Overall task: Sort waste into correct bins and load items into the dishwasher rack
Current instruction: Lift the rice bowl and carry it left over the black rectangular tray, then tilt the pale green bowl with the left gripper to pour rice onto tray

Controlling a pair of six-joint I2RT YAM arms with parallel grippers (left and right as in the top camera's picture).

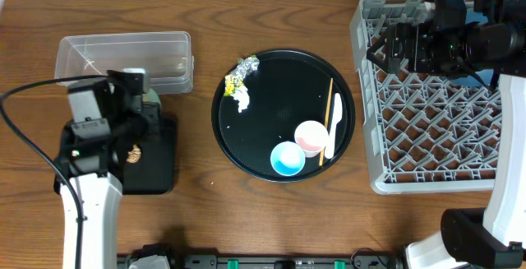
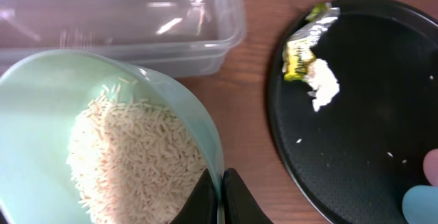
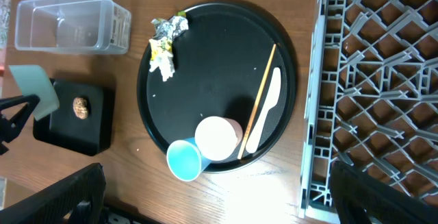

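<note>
Status, left wrist outward:

- Left hand (image 2: pixel 220 195) is clamped on the rim of the pale green bowl (image 2: pixel 41 114). The bowl is off the table and full of white rice grains (image 2: pixel 130 155). We read this as the food-waste step in hand, with nothing tipped out yet.
- The bowl hangs over the shallow black rectangular tray (image 1: pixel 160 158). The brown food lump (image 3: pixel 81 106) already lies in that tray, so one piece of waste looks sorted.
- Just beyond is the clear tub (image 1: pixel 123 51). We see nothing in it.
- Mid-table, the round black tray (image 1: pixel 283 88) carries the rest. The crumpled foil (image 1: pixel 242 69), yellow wrapper (image 2: pixel 299 53) and white paper scrap (image 2: pixel 323 83) sit bunched at its far-left edge, all unsorted.
- The pink cup (image 1: pixel 311 136) and light blue cup (image 1: pixel 288 159) touch each other at its near edge. The white knife (image 1: pixel 334 129) and chopsticks (image 1: pixel 329 104) lie beside them, none loaded.
- Farthest out is the dishwasher rack (image 1: pixel 436 146). A blue item already sits in it, and the far corner is partly hidden under the right arm.
- Right hand (image 1: pixel 385 51) hovers over that corner, jaws wide apart, holding nothing.
- The blue item may be the dark blue plate.

Our estimate: early stage. Rice, three wrappers, bowl, two cups, knife and chopsticks are all left.
</note>
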